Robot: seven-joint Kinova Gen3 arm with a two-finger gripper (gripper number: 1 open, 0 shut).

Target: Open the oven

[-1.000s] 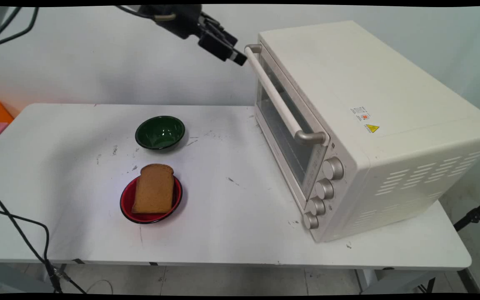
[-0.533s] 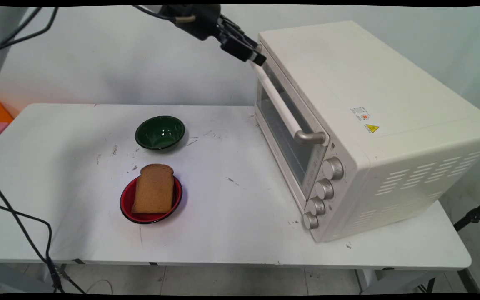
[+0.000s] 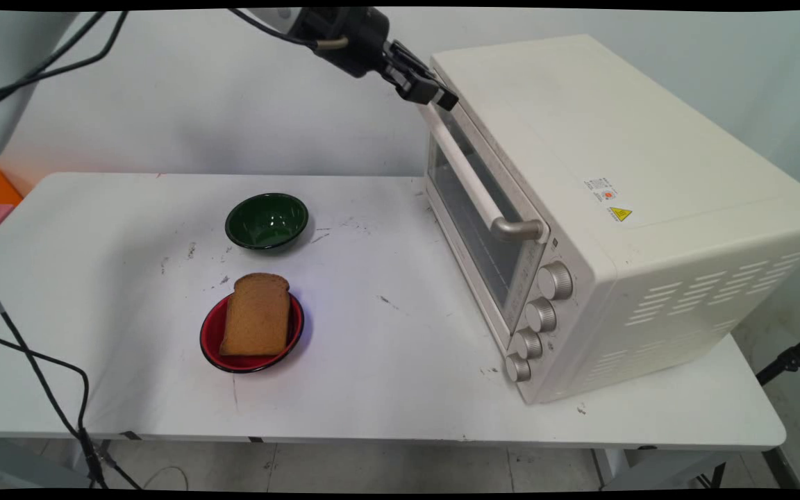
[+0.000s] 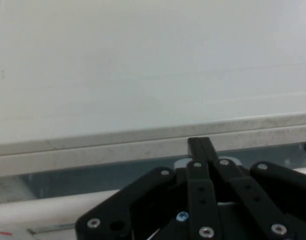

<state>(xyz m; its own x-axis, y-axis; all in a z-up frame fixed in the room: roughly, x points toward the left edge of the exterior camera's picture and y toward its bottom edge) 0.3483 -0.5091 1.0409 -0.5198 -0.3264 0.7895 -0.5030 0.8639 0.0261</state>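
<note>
A cream toaster oven stands on the right of the table with its glass door closed. My gripper is shut and empty, its tips pressed together at the top far corner of the door, just above the far end of the handle bar. In the hand view the closed fingertips reach the seam between the oven's top edge and the door, with the handle bar below at the left.
A slice of brown bread lies on a red plate near the table's middle front. A dark green bowl sits behind it. Four knobs run down the oven's front. Black cables hang at the left.
The gripper has travelled right and slightly down, from the air left of the oven to the top far corner of its door. Nothing on the table moved.
</note>
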